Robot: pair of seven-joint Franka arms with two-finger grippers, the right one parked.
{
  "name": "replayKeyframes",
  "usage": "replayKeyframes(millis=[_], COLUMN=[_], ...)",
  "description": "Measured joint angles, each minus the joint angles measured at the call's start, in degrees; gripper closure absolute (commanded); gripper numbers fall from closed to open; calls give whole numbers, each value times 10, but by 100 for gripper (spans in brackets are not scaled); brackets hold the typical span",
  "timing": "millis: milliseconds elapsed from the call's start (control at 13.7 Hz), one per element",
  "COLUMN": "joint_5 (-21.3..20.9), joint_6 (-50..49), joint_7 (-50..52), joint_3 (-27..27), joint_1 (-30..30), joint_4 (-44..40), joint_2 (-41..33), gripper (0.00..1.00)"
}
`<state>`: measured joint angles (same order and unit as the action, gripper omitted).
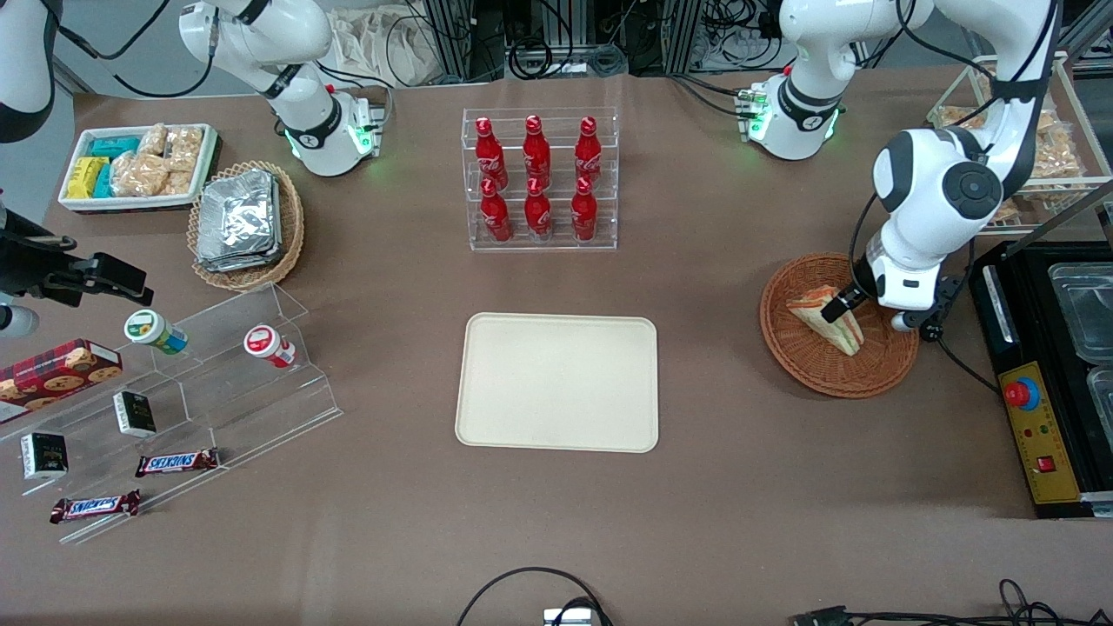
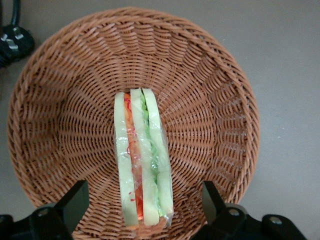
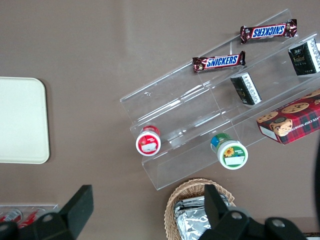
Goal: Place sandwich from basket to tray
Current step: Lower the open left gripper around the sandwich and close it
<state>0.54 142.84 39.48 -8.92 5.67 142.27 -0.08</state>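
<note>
1. One small triangular sandwich (image 1: 826, 318) of white bread, with red, green and orange filling showing along its cut side, lies in the round, shallow, reddish-brown woven wicker basket (image 1: 804, 365) toward the working arm's end of the brown bench (image 1: 748, 487).
2. In the left wrist view the sandwich (image 2: 142, 160) stands on edge near the middle of the basket (image 2: 65, 100), its three bread slices and clear wrapping facing the camera.
3. The left arm's gripper (image 1: 842, 306) hangs low over the basket; its jaws are spread wide and released, one black finger (image 2: 75, 202) on each side of the sandwich with a clear gap between each finger and the bread.
4. The flat cream-beige rectangular plastic tray (image 1: 556, 382) with rounded corners lies on the bench well apart from the basket, at the middle of the bench, with nothing on it.
5. A clear acrylic rack of six red bottles (image 1: 539, 178) stands farther from the front camera than the tray.
6. Toward the parked arm's end lie a lighter tan wicker basket of foil-wrapped packets (image 1: 243, 222), a white rectangular bin of snack packets (image 1: 139, 165), and a clear stepped display stand (image 1: 200, 391) carrying two small round tubs, chocolate bars and small dark boxes.
7. A black machine with a yellow control panel (image 1: 1039, 435) sits beside the basket at the working arm's end.
</note>
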Motion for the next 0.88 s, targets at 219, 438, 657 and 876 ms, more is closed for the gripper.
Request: replayKeyframes(millis=[219,438,657,876], joint_5=[0,0,0,-1], joint_6=[25,42,63,86], joint_7=[10,19,27,28], joint_3=[-1,-1,-1,-1], joint_1=[-1,-1,-2,-3], joint_4=[12,28,36,42], joint_2=[13,17,26,46], gripper=[0,0,0,8])
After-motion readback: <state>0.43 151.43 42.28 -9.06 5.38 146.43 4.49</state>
